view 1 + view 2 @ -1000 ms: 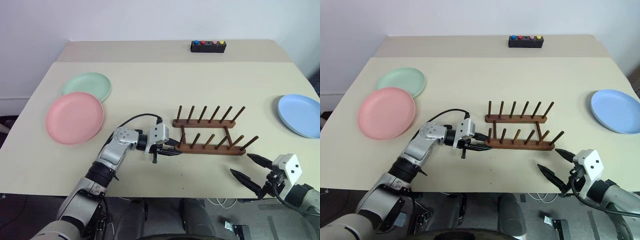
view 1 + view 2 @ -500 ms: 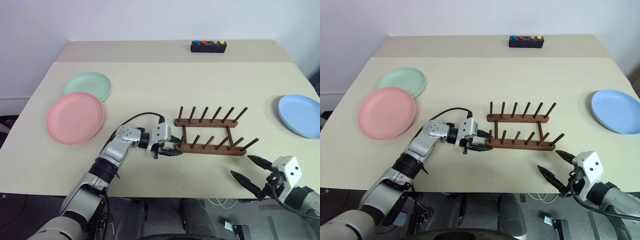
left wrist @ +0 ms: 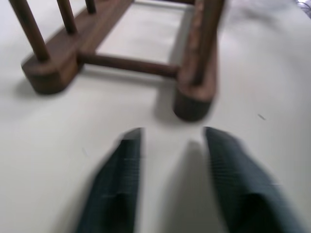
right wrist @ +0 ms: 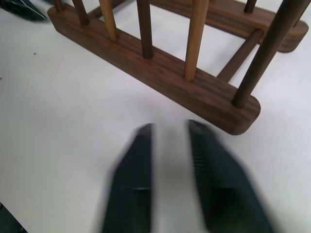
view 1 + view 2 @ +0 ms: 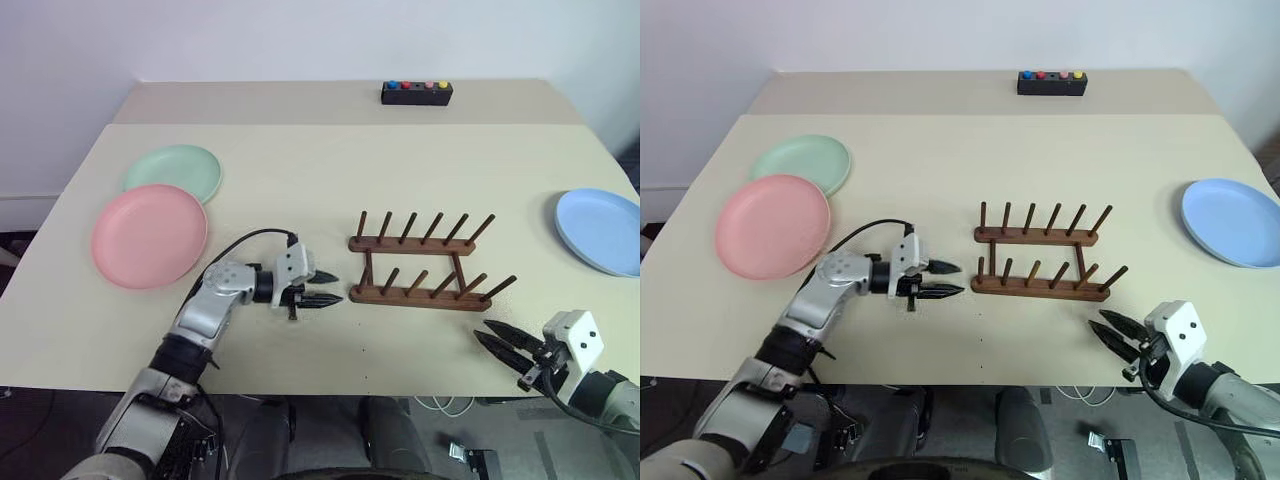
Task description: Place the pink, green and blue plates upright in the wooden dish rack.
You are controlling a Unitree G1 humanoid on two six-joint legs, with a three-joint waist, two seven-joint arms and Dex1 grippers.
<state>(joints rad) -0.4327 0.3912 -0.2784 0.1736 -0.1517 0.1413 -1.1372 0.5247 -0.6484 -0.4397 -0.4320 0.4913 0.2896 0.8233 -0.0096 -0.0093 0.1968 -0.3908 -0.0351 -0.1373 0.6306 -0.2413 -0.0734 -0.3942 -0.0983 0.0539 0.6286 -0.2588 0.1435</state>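
Three plates lie flat on the beige table (image 5: 300,160), none of them in the rack. The pink plate (image 5: 149,235) and the green plate (image 5: 174,171) sit near the table's left edge, the green one behind the pink with its rim tucked against or under it. The blue plate (image 5: 602,230) lies well apart at the far right edge, cut off by the frame.

The wooden dish rack (image 5: 422,262) stands empty near the middle of the table, closer to the front edge. Its two base bars run left to right, one behind the other, and its pegs lean toward the right. Bare tabletop lies open on every side of it, with the widest stretch between the rack and the pink plate.

The left gripper (image 5: 321,288) reaches in from the left, forearm angled up from the front edge and the gripper pointing right at the rack's left end, just short of it and apart. Its black fingers (image 3: 119,179) stand slightly spread, holding nothing.

The right gripper (image 5: 503,341) hangs at the table's front edge near the right corner, pointing up and left toward the rack's right end, clear of it. Its fingers (image 4: 136,179) are drawn close together, nearly parallel, on nothing.

A small black box (image 5: 416,93) with coloured buttons sits at the far edge of the table, by the wall.
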